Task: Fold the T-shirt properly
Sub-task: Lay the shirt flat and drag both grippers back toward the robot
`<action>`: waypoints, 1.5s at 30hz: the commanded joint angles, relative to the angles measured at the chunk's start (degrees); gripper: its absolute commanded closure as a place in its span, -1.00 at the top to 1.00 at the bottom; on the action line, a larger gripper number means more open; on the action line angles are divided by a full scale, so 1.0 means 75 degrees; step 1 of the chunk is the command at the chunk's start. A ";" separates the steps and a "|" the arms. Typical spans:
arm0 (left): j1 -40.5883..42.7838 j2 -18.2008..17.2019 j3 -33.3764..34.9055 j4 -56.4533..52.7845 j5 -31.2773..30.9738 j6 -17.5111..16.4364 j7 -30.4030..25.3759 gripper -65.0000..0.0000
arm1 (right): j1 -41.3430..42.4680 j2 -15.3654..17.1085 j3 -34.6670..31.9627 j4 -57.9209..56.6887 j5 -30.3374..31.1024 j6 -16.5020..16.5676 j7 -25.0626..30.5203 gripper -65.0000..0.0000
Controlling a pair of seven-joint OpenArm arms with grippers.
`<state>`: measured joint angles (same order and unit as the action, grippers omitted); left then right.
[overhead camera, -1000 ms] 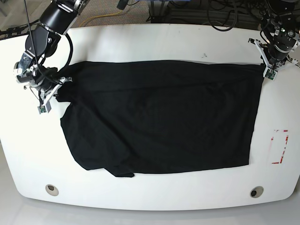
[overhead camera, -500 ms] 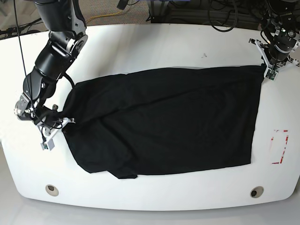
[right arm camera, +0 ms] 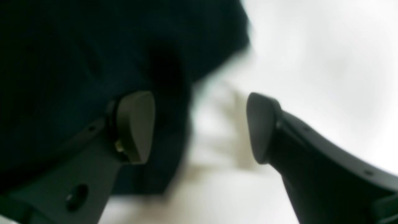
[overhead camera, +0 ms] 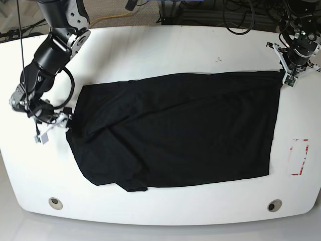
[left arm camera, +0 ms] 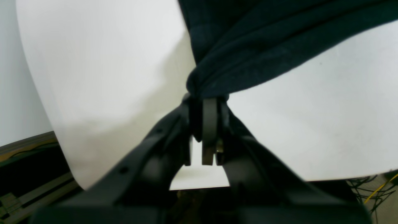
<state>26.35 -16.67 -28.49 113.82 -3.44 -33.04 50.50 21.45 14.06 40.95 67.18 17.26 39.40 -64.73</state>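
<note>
The black T-shirt (overhead camera: 175, 130) lies spread across the white table (overhead camera: 165, 45), with its left side rumpled and a sleeve folded under near the front. At the shirt's far right corner, my left gripper (overhead camera: 288, 76) (left arm camera: 206, 101) is shut on a bunched fold of the T-shirt (left arm camera: 236, 62). My right gripper (overhead camera: 54, 125) (right arm camera: 199, 127) hovers at the shirt's left edge with its jaws wide apart. Blurred dark cloth of the T-shirt (right arm camera: 77, 46) lies by the left finger (right arm camera: 136, 124), not pinched.
A red-and-white marking (overhead camera: 299, 156) sits on the table at the right, just beyond the shirt. Two round holes (overhead camera: 55, 203) (overhead camera: 274, 205) lie near the front edge. Cables (overhead camera: 235, 12) run behind the far edge.
My right gripper dragged the shirt's left edge toward the front, then opened and let go of it, backing off slightly. The left gripper has kept its hold and its place.
</note>
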 commanded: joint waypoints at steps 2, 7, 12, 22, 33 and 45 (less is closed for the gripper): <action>-0.0026 -0.0116 -0.0017 0.0127 0.0031 0.0050 -0.0117 -1.00 | -0.1002 0.0381 -0.0015 0.1129 0.1409 0.0080 -0.0424 0.37; -0.0026 -0.0116 -0.0005 0.0115 0.0031 0.0039 -0.0117 -1.00 | -0.2011 0.0428 0.0020 0.1212 0.2054 0.0080 -0.0401 0.37; -0.0026 -0.0116 -0.0005 0.0115 0.0031 0.0027 -0.0117 -1.00 | -0.2409 0.0147 -0.0027 0.1235 0.2054 0.0080 -0.0389 0.37; -0.0026 -0.0116 -0.0005 0.0115 0.0031 0.0027 -0.0117 -1.00 | -0.2456 -0.0475 -0.0648 0.1247 0.2019 0.0080 -0.0213 0.37; -0.0049 -0.0116 0.0007 0.0115 0.0031 0.0027 -0.0128 -1.00 | -0.2456 -0.0744 -0.0789 0.1317 0.2019 0.0080 0.0232 -1.00; -0.0424 -0.0034 0.0136 0.0138 -0.0051 0.0003 -0.0269 -1.00 | -0.4074 -0.0463 -0.0121 0.4376 0.2019 0.0080 -0.0155 -1.00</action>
<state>23.94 -16.25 -27.99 113.84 -4.36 -33.52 50.04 -6.39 9.47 37.93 94.00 31.94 39.72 -64.62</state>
